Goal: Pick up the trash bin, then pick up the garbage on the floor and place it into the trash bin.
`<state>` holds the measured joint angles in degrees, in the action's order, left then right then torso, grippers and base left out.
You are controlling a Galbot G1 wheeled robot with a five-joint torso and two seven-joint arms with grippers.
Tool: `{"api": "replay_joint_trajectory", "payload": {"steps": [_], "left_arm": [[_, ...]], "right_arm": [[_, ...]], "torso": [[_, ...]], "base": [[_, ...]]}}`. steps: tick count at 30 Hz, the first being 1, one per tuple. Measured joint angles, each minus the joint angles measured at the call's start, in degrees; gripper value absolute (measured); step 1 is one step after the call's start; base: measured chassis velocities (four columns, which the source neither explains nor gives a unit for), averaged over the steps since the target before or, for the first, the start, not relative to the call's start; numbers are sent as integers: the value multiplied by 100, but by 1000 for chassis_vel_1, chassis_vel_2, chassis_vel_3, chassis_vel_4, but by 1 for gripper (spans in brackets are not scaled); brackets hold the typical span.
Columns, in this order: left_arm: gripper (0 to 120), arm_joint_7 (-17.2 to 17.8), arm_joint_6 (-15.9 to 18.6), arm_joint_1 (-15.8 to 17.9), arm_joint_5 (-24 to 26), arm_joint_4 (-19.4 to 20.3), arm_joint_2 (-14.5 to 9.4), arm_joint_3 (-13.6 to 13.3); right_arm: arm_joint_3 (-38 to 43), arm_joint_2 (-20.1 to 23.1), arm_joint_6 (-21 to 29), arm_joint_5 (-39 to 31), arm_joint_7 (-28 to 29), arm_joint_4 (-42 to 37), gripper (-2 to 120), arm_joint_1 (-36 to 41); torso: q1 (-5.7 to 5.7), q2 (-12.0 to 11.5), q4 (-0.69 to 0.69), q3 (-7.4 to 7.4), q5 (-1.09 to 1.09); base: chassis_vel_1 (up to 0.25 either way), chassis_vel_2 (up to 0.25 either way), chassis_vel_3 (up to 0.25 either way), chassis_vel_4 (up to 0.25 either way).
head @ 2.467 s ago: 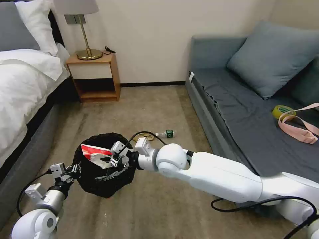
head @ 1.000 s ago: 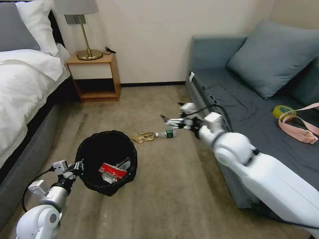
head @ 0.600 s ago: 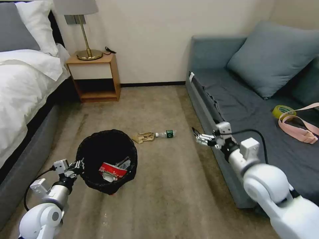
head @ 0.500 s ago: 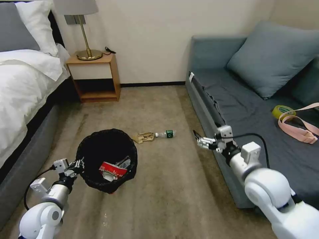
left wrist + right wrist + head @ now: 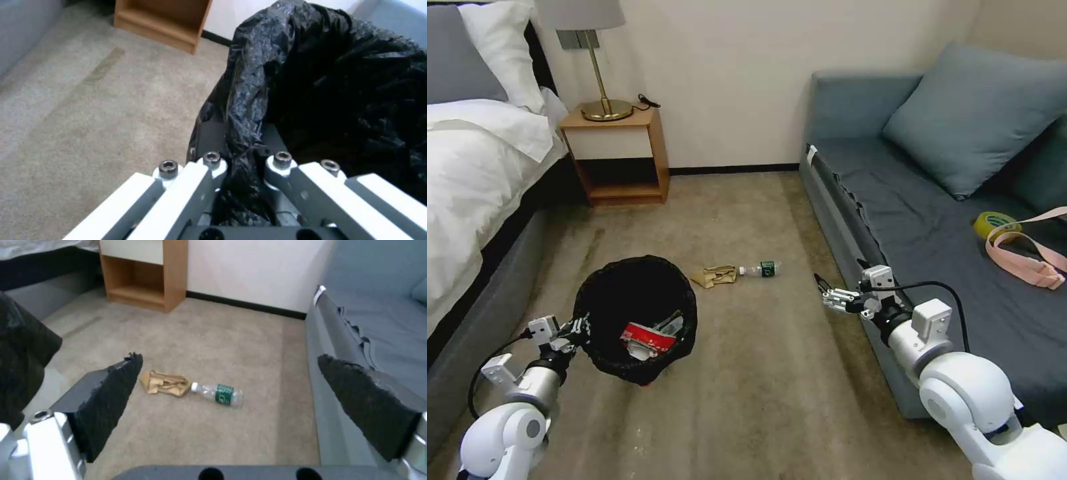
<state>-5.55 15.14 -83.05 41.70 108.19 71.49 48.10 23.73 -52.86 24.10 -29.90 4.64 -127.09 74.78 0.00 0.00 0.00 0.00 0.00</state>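
The trash bin, lined with a crinkly black bag, hangs just above the carpet. My left gripper is shut on its near rim, and the left wrist view shows the gripper pinching the folded bag. A red-and-white wrapper lies inside the bin. On the floor beyond it lie a crumpled brown paper bag and a small clear bottle with a green label. My right gripper hovers open and empty beside the sofa's front edge, right of the bottle and the paper bag.
A grey sofa with a cushion, a tape roll and a pink strap runs along the right. The bed is on the left, and a wooden nightstand with a lamp stands at the back wall. Open carpet lies between them.
The right gripper let the red-and-white wrapper go into the bin, then swung right and back to the sofa's edge. The bin has shifted slightly left in the left gripper.
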Motion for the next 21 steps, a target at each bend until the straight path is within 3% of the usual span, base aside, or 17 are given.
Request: {"api": "replay_joint_trajectory", "payload": {"steps": [21], "left_arm": [[5,-29,-8,-27,81,0,-3,166]], "right_arm": [[-88,27,-63,0,-171,113,100,-133]], "torso": [[0,0,0,0,0]], "base": [[0,0,0,0]]}}
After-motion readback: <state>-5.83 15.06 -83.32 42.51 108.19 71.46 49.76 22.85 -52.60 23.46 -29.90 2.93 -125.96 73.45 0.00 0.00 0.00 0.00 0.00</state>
